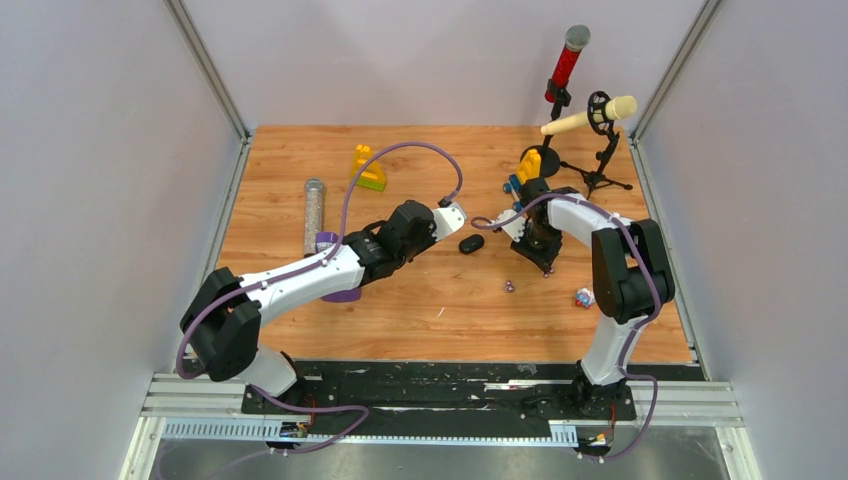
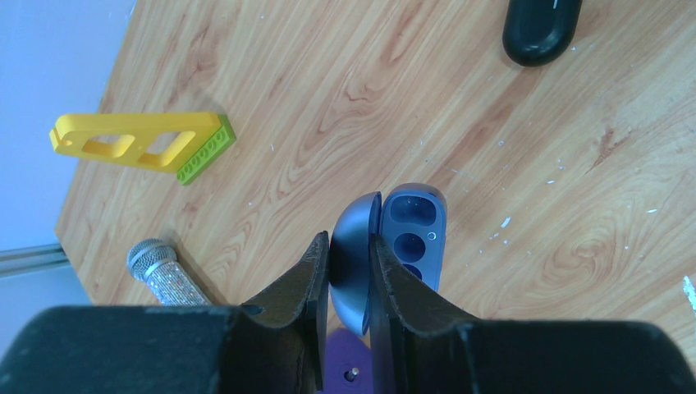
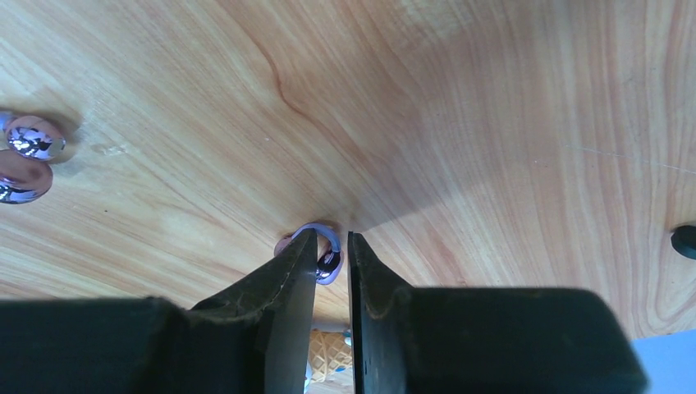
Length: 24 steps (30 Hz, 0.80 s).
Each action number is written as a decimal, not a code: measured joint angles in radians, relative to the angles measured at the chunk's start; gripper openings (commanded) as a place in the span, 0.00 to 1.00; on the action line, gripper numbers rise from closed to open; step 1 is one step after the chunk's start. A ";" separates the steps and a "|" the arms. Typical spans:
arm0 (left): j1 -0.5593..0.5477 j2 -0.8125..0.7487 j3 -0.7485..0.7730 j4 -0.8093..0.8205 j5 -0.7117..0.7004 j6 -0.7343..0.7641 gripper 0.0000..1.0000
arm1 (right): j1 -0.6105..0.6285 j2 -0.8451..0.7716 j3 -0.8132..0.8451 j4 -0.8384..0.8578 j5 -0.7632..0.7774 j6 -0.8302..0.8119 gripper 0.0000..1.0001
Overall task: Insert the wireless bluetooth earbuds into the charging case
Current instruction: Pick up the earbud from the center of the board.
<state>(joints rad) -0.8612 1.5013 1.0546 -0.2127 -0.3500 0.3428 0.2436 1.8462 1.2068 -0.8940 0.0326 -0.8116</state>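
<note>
My left gripper (image 2: 350, 238) is shut on the lid (image 2: 354, 263) of an open dark blue-grey charging case (image 2: 417, 230). It holds the case above the table with its empty sockets showing. It sits mid-table in the top view (image 1: 455, 215). My right gripper (image 3: 332, 234) is down at the wood, part open around a small purple earbud (image 3: 328, 261) between its tips; it also shows in the top view (image 1: 545, 262). Two more shiny purple earbuds (image 3: 25, 156) lie together to its left, also seen from above (image 1: 509, 286). A closed black case (image 1: 471, 243) lies between the arms. No black buds show.
Two microphones on stands, one red (image 1: 565, 60) and one cream (image 1: 590, 115), stand at the back right. A yellow and green block (image 1: 368, 168) and a glitter tube (image 1: 313, 212) lie back left. A small bottle (image 1: 583, 297) lies by the right arm. A purple object (image 1: 340, 292) lies under the left arm.
</note>
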 measured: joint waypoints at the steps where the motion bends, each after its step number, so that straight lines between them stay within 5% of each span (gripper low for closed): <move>1: 0.000 0.000 0.000 0.000 0.000 0.000 0.22 | 0.001 0.000 0.000 0.000 0.000 0.000 0.22; 24: 0.000 -0.003 0.000 0.000 0.000 0.000 0.22 | 0.001 -0.067 0.002 -0.061 0.013 0.151 0.25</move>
<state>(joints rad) -0.8612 1.4979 1.0546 -0.2123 -0.3500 0.3424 0.2443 1.7794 1.2091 -0.9546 0.0460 -0.6609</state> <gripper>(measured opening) 0.269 0.244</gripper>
